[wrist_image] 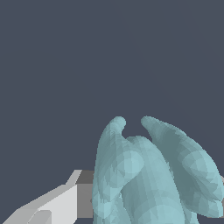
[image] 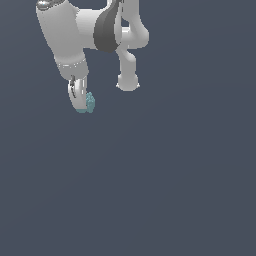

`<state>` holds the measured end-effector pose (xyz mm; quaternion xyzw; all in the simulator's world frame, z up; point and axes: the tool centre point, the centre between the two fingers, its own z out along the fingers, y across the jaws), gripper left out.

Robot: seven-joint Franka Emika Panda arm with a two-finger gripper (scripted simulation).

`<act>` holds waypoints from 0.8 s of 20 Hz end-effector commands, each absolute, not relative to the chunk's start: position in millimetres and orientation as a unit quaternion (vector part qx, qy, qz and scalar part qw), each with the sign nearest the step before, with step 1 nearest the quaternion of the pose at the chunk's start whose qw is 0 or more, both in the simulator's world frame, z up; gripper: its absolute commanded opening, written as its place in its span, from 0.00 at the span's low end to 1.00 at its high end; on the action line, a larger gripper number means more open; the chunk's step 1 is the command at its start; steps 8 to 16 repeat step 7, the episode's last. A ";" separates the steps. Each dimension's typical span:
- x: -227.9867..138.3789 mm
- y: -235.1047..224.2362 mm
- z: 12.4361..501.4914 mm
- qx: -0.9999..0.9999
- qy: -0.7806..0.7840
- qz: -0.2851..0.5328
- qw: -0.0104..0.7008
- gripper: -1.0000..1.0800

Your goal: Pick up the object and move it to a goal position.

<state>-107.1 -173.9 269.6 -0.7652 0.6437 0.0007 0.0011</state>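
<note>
Up near the exterior view's top left, the white Panda arm (image: 75, 30) points its gripper (image: 82, 102) downward against a plain slate-grey background. Its fingers are closed on the pale teal object (image: 90, 102), which juts toward the exterior view's right. Close up, the wrist view shows the object's (wrist_image: 148, 175) swirled lobes against 1 finger (wrist_image: 61, 203).
</note>
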 end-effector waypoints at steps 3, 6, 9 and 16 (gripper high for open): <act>-117.0 -191.9 285.9 -0.766 0.643 0.000 0.000 0.00; -119.1 -196.5 290.1 -0.766 0.643 0.000 0.000 0.00; -119.3 -196.8 290.4 -0.766 0.643 0.000 0.000 0.00; -119.3 -196.8 290.4 -0.766 0.643 0.000 0.000 0.00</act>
